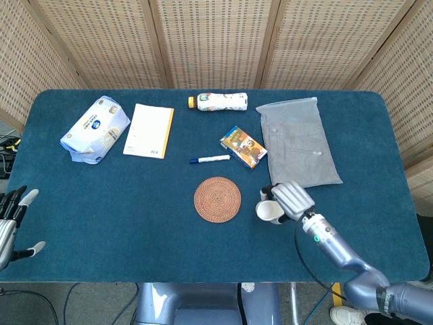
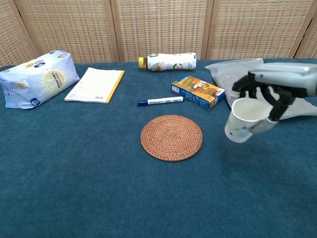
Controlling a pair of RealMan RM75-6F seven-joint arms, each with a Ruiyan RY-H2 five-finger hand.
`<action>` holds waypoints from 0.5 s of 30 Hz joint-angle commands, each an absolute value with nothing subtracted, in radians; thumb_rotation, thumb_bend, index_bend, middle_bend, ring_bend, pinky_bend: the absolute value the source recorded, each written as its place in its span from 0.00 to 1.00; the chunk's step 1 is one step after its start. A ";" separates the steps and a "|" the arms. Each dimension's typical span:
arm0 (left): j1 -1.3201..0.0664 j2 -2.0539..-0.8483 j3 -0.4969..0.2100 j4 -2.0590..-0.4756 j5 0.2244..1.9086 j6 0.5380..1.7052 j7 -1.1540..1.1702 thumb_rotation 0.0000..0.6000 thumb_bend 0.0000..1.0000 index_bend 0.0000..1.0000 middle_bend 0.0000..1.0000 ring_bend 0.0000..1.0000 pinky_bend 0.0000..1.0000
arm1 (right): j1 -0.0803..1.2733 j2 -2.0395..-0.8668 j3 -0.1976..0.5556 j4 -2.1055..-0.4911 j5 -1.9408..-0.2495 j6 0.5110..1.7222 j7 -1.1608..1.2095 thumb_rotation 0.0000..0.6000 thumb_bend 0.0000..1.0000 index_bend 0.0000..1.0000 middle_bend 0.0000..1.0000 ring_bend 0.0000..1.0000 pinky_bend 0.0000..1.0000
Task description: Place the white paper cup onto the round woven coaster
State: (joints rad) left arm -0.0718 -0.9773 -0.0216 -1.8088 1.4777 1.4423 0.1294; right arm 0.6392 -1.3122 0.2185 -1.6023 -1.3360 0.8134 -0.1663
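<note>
- Two hands are recorded, one at each side of the blue tabletop (image 1: 135, 217).
- Right hand (image 2: 270, 91): seen in both views, fingers wrapped around the white paper cup (image 2: 243, 119), which is gripped and held clear of the cloth, tilted with its mouth turned up and toward the hand.
- White paper cup: located just to the right of the round woven coaster (image 2: 171, 137), apart from it and not over it; a faint printed pattern is seen on its side in the chest view. In the head view the cup (image 1: 269, 211) is shown beside the coaster (image 1: 217, 199), with the hand (image 1: 291, 200) on its right.
- Round woven coaster: laid flat near the middle of the tabletop, nothing resting on it.
- Left hand (image 1: 10, 220): seen only in the head view, at the left edge over the tabletop; fingers apart, nothing held.
- Blue marker pen (image 2: 160, 100): laid flat just behind the coaster.
- Small printed carton (image 2: 197, 91): laid flat to the right of the pen.
- Bottle with yellow cap (image 2: 167, 61): laid on its side at the far edge.
- Clear plastic bag (image 1: 296, 142): spread flat on the right, partly hidden by the right hand in the chest view.
- Notepad with yellow edge (image 2: 94, 85): laid flat, left of centre.
- Pale blue tissue pack (image 2: 37, 77): set at the far left.
</note>
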 commanded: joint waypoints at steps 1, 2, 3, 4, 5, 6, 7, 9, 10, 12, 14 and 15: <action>-0.079 -0.978 -0.025 -1.809 1.467 1.430 0.131 1.00 0.00 0.00 0.00 0.00 0.00 | 0.728 -1.346 0.276 -1.600 -1.216 0.733 -0.211 1.00 0.12 0.44 0.50 0.50 0.66; -0.083 -0.978 -0.027 -1.810 1.461 1.423 0.132 1.00 0.00 0.00 0.00 0.00 0.00 | 0.760 -1.366 0.289 -1.589 -1.173 0.708 -0.232 1.00 0.12 0.44 0.50 0.50 0.66; -0.085 -0.977 -0.028 -1.810 1.457 1.418 0.132 1.00 0.00 0.00 0.00 0.00 0.00 | 0.779 -1.378 0.296 -1.579 -1.143 0.696 -0.247 1.00 0.13 0.44 0.50 0.50 0.66; -0.088 -0.978 -0.028 -1.810 1.452 1.413 0.132 1.00 0.00 0.00 0.00 0.00 0.00 | 0.798 -1.393 0.302 -1.567 -1.113 0.686 -0.262 1.00 0.12 0.44 0.50 0.50 0.66; -0.090 -0.978 -0.029 -1.810 1.448 1.408 0.133 1.00 0.00 0.00 0.00 0.00 0.00 | 0.818 -1.409 0.307 -1.553 -1.084 0.679 -0.278 1.00 0.12 0.44 0.50 0.50 0.66; -0.092 -0.978 -0.030 -1.809 1.442 1.402 0.134 1.00 0.00 0.00 0.00 0.00 0.00 | 0.839 -1.428 0.312 -1.537 -1.053 0.672 -0.293 1.00 0.12 0.44 0.50 0.50 0.66; -0.096 -0.979 -0.033 -1.808 1.434 1.396 0.134 1.00 0.00 0.00 0.00 0.00 0.00 | 0.868 -1.454 0.317 -1.512 -1.007 0.665 -0.315 1.00 0.12 0.44 0.50 0.50 0.66; -0.101 -0.979 -0.036 -1.807 1.422 1.386 0.135 1.00 0.00 0.00 0.00 0.00 0.00 | 0.902 -1.490 0.322 -1.482 -0.949 0.662 -0.339 1.00 0.12 0.44 0.50 0.50 0.66; -0.105 -0.980 -0.038 -1.806 1.415 1.379 0.136 1.00 0.00 0.00 0.00 0.00 0.00 | 0.923 -1.513 0.323 -1.464 -0.908 0.664 -0.354 1.00 0.13 0.44 0.50 0.50 0.66; -0.110 -0.981 -0.040 -1.803 1.404 1.368 0.138 1.00 0.00 0.00 0.00 0.00 0.00 | 0.949 -1.542 0.318 -1.443 -0.862 0.668 -0.378 1.00 0.13 0.44 0.50 0.50 0.66; -0.118 -0.983 -0.042 -1.800 1.391 1.353 0.142 1.00 0.00 0.00 0.00 0.00 0.00 | 0.981 -1.573 0.307 -1.417 -0.811 0.674 -0.413 1.00 0.12 0.44 0.50 0.50 0.66; -0.122 -0.984 -0.043 -1.800 1.385 1.346 0.145 1.00 0.00 0.00 0.00 0.00 0.00 | 0.997 -1.590 0.301 -1.405 -0.783 0.679 -0.429 1.00 0.12 0.44 0.50 0.50 0.66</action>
